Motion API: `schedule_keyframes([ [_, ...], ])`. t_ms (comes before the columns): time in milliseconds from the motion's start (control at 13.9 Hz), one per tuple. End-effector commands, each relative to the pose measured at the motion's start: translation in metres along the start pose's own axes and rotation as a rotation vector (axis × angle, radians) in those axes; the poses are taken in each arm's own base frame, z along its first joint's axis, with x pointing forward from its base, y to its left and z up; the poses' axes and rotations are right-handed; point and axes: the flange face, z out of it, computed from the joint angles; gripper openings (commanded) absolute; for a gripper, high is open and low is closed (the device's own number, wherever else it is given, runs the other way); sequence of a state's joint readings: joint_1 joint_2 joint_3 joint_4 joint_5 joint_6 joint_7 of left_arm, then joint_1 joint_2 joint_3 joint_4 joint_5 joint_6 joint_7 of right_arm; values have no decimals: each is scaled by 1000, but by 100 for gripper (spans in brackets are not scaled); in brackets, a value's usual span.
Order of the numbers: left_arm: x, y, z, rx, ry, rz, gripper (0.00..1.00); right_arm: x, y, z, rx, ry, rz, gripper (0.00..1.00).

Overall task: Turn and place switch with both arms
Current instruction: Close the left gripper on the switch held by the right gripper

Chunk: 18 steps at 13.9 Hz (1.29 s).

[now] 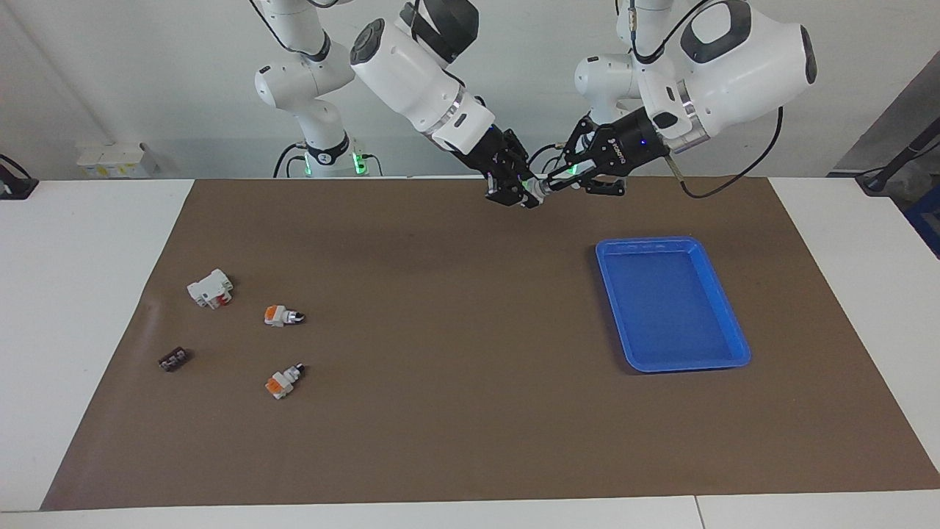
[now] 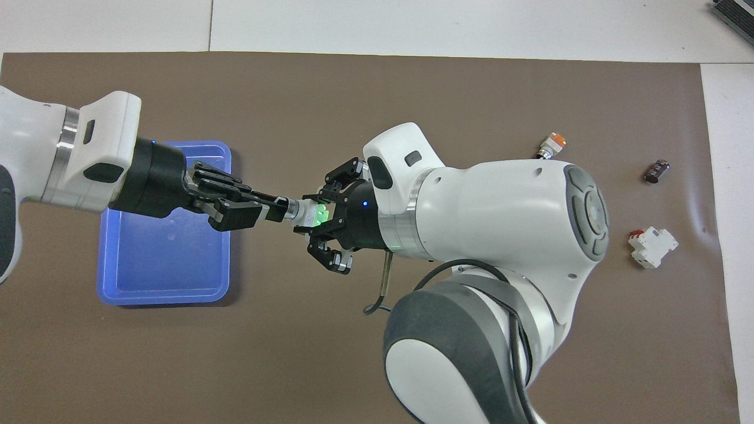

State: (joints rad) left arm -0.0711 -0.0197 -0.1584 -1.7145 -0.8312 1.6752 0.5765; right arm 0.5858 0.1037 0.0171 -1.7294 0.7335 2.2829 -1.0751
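So the switch (image 2: 305, 213) is held up in the air over the brown mat (image 1: 440, 411), between both pincers. Its green end is pinched by the right pincer (image 2: 315, 215), and the left pincer is closing on the knob end. The blue tray (image 1: 723, 308) is left sitting on the tabletop (image 1: 73, 294) toward the left arm's end.
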Motion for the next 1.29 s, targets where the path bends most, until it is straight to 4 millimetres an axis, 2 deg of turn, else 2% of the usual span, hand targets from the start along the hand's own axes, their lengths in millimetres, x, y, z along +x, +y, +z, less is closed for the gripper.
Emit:
schedule_keyframes([
  [0,0,4,2,-9,34,12,20,3,3,2,-3,6,4,0],
  [359,2,3,1,4,55,11,19,3,3,2,-3,6,5,0],
  [503,3,3,1,0,55,4,11,3,3,2,-3,6,5,0],
  [575,3,4,0,-9,62,-6,2,4,3,1,-4,7,4,0],
  [791,-1,4,-2,-25,49,-48,0,3,4,2,-4,7,8,0],
  [1222,-3,20,-9,-29,44,-396,0,4,3,2,-3,8,8,0],
])
